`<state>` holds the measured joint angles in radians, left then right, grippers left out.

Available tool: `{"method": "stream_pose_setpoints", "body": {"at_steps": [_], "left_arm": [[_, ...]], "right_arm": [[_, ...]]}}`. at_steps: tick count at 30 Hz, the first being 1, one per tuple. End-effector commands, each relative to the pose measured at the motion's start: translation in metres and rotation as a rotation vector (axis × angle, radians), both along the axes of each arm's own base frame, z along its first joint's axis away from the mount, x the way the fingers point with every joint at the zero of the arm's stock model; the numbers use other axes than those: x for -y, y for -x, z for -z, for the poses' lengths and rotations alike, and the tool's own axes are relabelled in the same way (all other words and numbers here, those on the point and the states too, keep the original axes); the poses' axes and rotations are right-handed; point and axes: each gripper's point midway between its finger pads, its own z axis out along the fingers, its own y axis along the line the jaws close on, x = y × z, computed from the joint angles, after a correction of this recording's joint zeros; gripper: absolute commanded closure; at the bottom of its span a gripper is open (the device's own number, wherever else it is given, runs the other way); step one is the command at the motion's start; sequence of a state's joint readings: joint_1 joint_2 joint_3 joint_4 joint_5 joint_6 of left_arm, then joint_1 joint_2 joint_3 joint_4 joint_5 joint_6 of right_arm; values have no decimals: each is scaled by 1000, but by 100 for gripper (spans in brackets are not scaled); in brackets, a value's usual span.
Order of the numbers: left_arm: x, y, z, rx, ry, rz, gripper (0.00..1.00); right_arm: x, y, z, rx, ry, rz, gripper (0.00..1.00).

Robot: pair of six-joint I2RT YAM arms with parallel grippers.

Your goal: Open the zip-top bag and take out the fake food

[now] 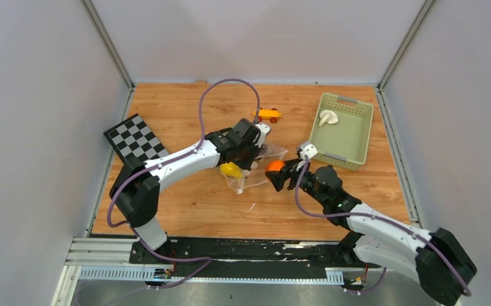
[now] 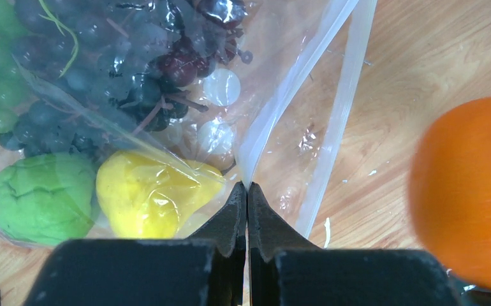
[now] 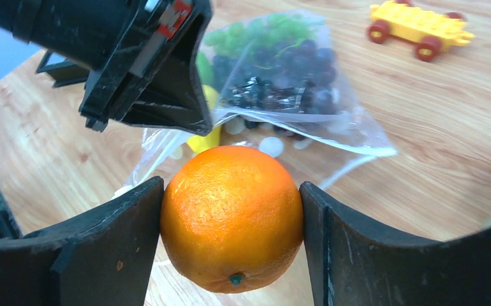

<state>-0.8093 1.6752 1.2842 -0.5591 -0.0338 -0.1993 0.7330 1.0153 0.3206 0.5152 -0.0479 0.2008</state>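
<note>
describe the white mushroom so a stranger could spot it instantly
Find the pale green basket on the far right of the wooden table. The mushroom lies alone in its far left corner. It is the only white food; the rest is in the zip-top bag or, the orange, in the right tool.

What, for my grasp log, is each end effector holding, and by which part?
Right end effector: orange ball, clamped across its sides. Left end effector: zip-top bag, pinched at its zip edge.
</note>
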Motion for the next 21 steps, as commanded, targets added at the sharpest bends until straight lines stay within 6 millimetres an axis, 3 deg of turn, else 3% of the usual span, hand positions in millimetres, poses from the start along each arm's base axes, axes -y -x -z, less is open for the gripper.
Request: {"method": "stream_pose_setpoints", "body": {"at_steps": [1, 7, 11, 21], "left_arm": [[8, -8, -11, 28, 16, 24, 100], [14, -4, -4, -4, 29, 40, 100], [12, -4, -4, 1, 23, 41, 100], [6, -9, -14, 44, 7, 23, 100]], "right_arm": [[41, -4, -14, -39, 89, 185, 77], [100, -34, -52, 12, 161, 466, 77], [132, -69, -69, 15, 154, 609, 78], [222, -171, -61, -34, 23, 990, 78]]}}
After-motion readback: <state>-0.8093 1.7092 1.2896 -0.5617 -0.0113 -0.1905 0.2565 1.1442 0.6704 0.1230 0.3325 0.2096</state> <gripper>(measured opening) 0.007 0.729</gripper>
